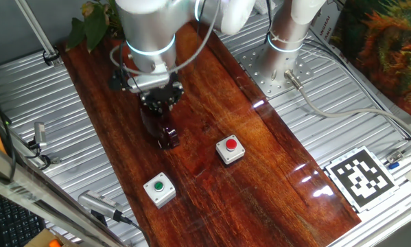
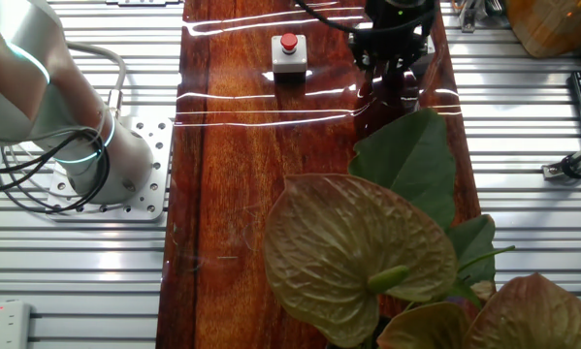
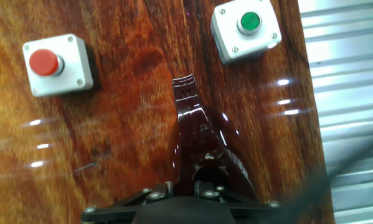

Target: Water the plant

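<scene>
You see jaws closed on dark red vessel (image 3: 202,134), spout toward 12 o'clock; green button box (image 3: 245,28) at 1 o'clock, plant (image 2: 368,242) well apart on counter (image 2: 232,194).

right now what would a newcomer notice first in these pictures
Likely the plant, its broad leaves filling the near end of the glossy wooden board in the other fixed view. Next, the gripper over the board's middle, with a dark red vessel at its fingers. Then the two button boxes near it, the red button and the green button.
</scene>
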Action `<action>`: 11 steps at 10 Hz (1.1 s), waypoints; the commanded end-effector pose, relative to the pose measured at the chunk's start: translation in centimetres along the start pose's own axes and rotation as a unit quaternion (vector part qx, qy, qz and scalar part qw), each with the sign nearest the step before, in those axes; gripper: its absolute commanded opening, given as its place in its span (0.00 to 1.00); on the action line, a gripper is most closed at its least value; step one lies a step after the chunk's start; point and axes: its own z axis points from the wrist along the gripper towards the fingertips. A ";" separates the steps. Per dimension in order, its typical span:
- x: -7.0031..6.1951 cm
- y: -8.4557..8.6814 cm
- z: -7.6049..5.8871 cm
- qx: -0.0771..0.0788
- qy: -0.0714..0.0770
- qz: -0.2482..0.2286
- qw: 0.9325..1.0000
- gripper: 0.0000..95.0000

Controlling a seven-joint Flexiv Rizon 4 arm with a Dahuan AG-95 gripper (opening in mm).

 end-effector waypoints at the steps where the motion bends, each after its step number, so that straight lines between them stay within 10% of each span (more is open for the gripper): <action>1: 1.0 0.2 -0.3 0.001 0.000 0.004 1.000 0.00; 11: 8.2 2.3 -1.9 0.007 0.001 -0.005 1.000 0.00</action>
